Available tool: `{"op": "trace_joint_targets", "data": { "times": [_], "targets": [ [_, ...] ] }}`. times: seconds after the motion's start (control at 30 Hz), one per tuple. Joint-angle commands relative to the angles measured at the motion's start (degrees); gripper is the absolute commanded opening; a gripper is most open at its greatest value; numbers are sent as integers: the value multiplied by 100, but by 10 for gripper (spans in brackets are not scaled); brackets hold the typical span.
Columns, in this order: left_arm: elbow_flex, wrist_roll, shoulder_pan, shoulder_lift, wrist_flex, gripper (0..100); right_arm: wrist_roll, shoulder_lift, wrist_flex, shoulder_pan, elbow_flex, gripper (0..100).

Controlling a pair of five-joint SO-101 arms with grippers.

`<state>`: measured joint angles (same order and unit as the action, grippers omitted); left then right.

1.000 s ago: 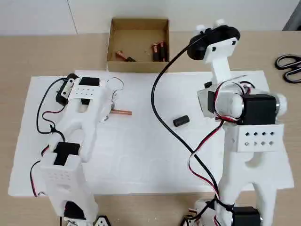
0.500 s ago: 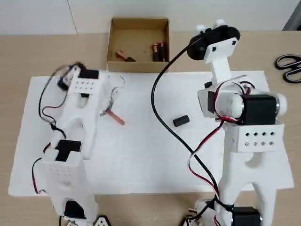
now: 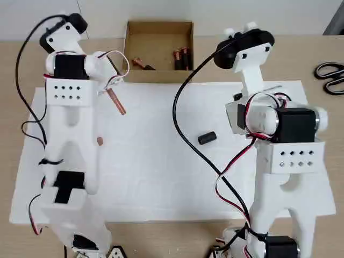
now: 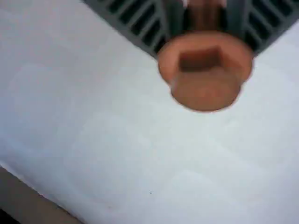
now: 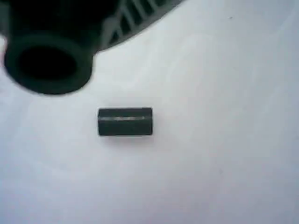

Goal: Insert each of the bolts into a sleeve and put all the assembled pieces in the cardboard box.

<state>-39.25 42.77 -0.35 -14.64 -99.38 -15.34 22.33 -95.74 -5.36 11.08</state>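
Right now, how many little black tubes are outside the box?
2. A loose tube lies on the white mat. A second tube is held in the right gripper. Others could be hidden.

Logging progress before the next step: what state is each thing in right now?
Bolt: clamped in left gripper, above the mat.
Held sleeve: in right gripper, bore empty.
Loose sleeve: lying on its side on the mat.
Cardboard box: open, some assembled pieces inside.
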Motion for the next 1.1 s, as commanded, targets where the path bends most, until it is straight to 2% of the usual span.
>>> {"op": "trace_joint_targets", "data": {
  "times": [0.0, 0.17, 0.3, 0.43, 0.57, 0.9, 0.97, 1.07],
  "targets": [
    [-57, -62, 88, 818, -97, 5, 79, 286, -66, -189, 26, 4],
    [-57, -123, 695, 1908, -97, 5, 62, 1226, -66, -787, 26, 4],
    [-48, -703, 1169, 2391, -97, 5, 44, 2290, -31, -998, -70, 4],
    [-4, -782, 1196, 2426, -79, 5, 35, 3134, -13, -980, -958, 4],
    [602, -782, 1284, 2426, 114, 5, 35, 3714, 198, -954, -2462, 4],
    [1719, -765, 1336, 2435, 1275, 5, 88, 4848, 3697, -822, -5697, 4],
    [1807, -756, 1345, 2435, 1371, 5, 167, 5165, 4066, -989, -6295, 4],
    [1912, -756, 1459, 2444, 1407, 5, 844, 5868, 4295, -1253, -7086, 5]
  ]
}}
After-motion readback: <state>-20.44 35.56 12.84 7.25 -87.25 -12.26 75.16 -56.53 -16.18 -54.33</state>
